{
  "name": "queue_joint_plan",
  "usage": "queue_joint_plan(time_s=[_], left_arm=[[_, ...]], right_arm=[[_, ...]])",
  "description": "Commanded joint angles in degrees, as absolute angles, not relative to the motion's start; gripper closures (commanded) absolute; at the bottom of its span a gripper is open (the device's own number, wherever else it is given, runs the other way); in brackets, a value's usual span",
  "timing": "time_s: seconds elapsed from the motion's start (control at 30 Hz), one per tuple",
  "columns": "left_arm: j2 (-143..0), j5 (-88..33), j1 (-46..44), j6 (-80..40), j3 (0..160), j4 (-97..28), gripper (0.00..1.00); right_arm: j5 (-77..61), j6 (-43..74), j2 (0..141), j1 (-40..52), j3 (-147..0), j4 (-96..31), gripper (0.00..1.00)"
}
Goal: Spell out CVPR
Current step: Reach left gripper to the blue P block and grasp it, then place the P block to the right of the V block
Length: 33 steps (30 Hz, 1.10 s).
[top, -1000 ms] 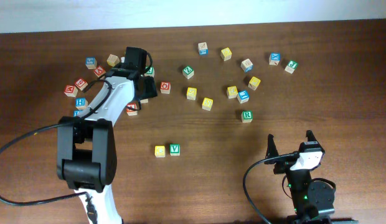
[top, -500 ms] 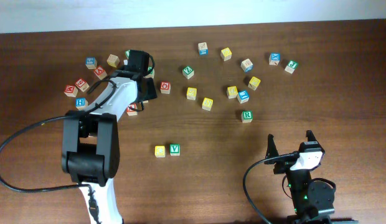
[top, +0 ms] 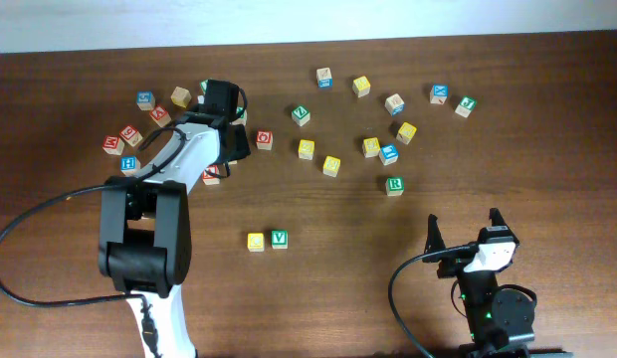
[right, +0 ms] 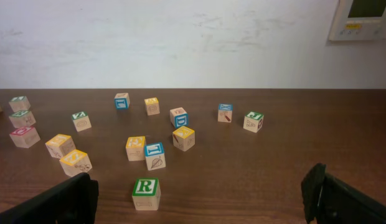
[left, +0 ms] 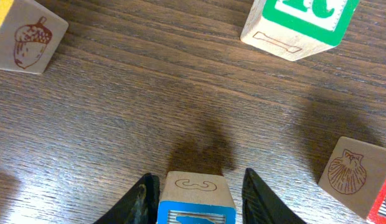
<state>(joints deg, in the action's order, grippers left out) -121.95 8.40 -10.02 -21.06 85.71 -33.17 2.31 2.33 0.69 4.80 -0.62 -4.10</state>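
Observation:
A yellow block (top: 256, 242) and a green V block (top: 279, 239) stand side by side at the table's front middle. The green R block (top: 394, 185) sits alone right of centre and shows in the right wrist view (right: 146, 193). My left gripper (top: 229, 139) is over the block cluster at the back left. In the left wrist view its fingers (left: 198, 182) straddle a blue-topped block (left: 196, 200). The left finger touches it and a small gap shows at the right finger. The block's letter is hidden. My right gripper (top: 468, 247) is open and empty at the front right.
Loose letter blocks lie across the back of the table (top: 388, 154). Near my left fingers are a green-faced block (left: 299, 18), an acorn block (left: 25, 37) and a shell block (left: 355, 174). A red block (top: 211, 175) lies beside the left arm.
The left arm moved down slightly a second ago and has held still since. The right arm has not moved.

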Motion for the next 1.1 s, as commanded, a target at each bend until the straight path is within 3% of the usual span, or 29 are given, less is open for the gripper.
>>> queue_joint_plan(time_s=[0.0,0.33,0.57,0.9,1.07], left_arm=[[-122.3,8.4,-10.09,-21.56,86.37,-33.28,0.66],[-122.13,8.38,-10.09,-21.58,86.41,-33.41,0.73],[-119.87,7.94,-10.09,-21.56,86.43,-34.76,0.73],[-113.1,-15.97,-11.03,-20.95,86.43,-41.78,0.76],[-113.1,-20.84,-17.74,-20.97,86.39,-50.78,0.77]], right_arm=[[2.39,1.93,0.32,4.38,-0.32,-4.54,0.02],[2.39,1.93,0.32,4.38,-0.32,-4.54,0.02],[2.39,1.93,0.32,4.38,-0.32,-4.54,0.02],[2.39,1.93,0.32,4.38,-0.32,-4.54,0.02],[2.39,1.93,0.32,4.38,-0.32,-4.54,0.02]])
